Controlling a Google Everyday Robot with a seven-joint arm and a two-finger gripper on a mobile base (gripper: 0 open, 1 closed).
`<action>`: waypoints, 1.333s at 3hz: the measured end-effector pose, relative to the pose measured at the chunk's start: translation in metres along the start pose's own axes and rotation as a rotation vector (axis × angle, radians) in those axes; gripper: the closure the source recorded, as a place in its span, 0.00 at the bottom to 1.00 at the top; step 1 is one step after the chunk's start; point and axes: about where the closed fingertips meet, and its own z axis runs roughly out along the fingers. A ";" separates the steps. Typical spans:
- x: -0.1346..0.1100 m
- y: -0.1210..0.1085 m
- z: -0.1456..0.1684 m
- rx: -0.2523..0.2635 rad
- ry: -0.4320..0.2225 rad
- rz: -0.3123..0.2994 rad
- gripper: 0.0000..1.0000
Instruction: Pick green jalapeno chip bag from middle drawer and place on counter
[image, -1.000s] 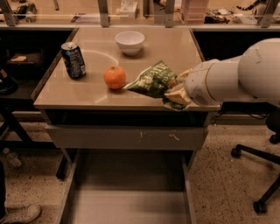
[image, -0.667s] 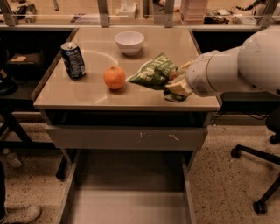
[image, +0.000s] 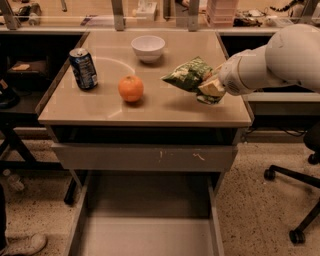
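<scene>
Counter (image: 165, 107): tan top, wide and mostly bare along its front edge. Faint ring mark toward the back-left.

Middle drawer (image: 150, 235): pulled fully out below the front edge, grey floor showing, nothing visible in it. Judged: the pick is done and only the placing remains.

Scratched drawer front (image: 140, 157): closed, just under the front edge and above the open drawer.

Arm (image: 280, 57): white, reaches in across the right edge from outside the counter.

Green jalapeno chip bag (image: 187, 75): held over the right half of the counter, nearer the right edge than the centre. Tilted, free end pointing toward the orange. A shadow lies on the surface below, so it appears lifted clear, not resting.

Gripper (image: 207, 90): just inside the right edge, fingers pinched on the bag's right end. Holding by one end leaves the body hanging free to be lowered flat.

Bowl (image: 148, 47): white, near the back edge, middle.

Orange (image: 131, 88): centre-left, near the bag's tip but apart from it.

Can (image: 83, 68): upright, by the left edge.

Judged: open surface under the bag suits a straight descent.
</scene>
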 end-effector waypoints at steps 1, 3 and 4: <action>0.017 -0.014 0.026 -0.020 0.034 0.040 1.00; 0.032 -0.005 0.051 -0.067 0.060 0.057 0.82; 0.032 -0.005 0.051 -0.067 0.060 0.057 0.58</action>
